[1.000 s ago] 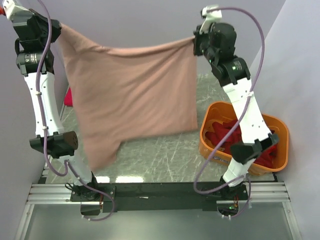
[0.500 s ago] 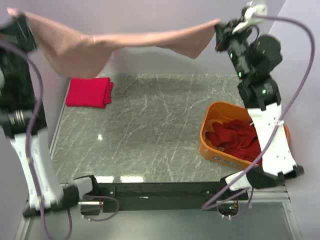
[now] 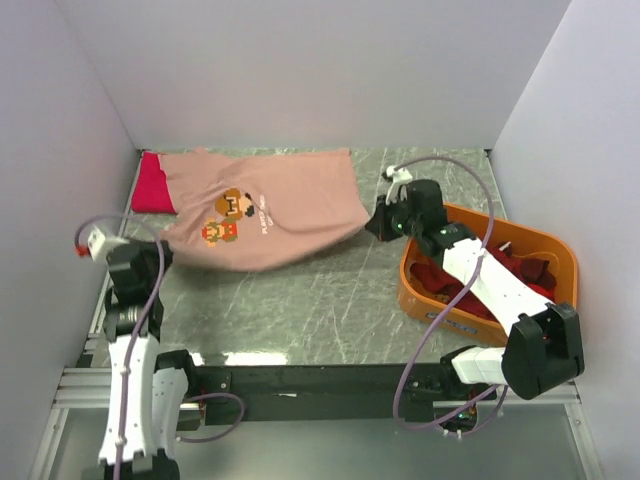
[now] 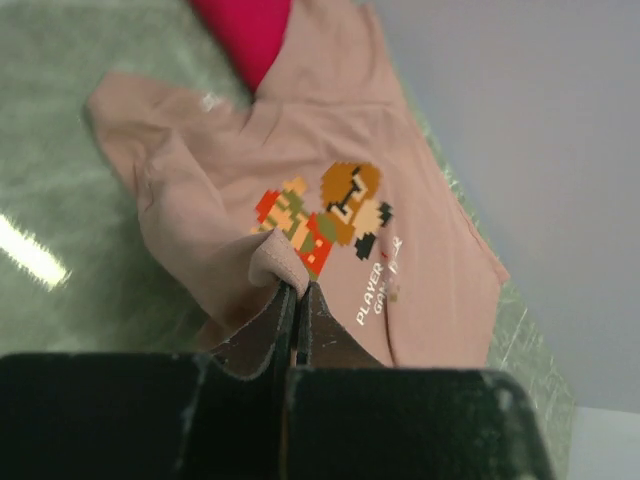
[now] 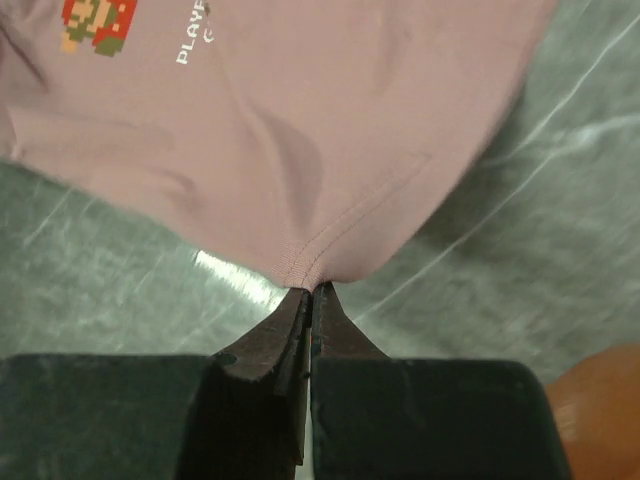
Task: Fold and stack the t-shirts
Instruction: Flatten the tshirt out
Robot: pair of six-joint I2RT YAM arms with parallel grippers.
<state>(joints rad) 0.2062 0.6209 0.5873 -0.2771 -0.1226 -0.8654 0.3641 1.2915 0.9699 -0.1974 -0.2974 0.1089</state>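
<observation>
Dusty-pink t-shirt [image 3: 290, 185] spread print-up over the table [image 3: 300, 300], left gripper [image 4: 297, 300] clamped on a cloth fold — right gripper [image 5: 311, 300] pinching its hem corner, crimson-pink shirt [image 3: 150, 185] touching its far-left edge

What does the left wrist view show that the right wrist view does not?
Only left wrist: the crimson-pink shirt and the left pincer shut on a fold of the dusty-pink shirt. Only right wrist: an edge of the orange tub and the right pincer shut on that shirt's hem. Both: the dusty-pink shirt, its print, the table.
</observation>
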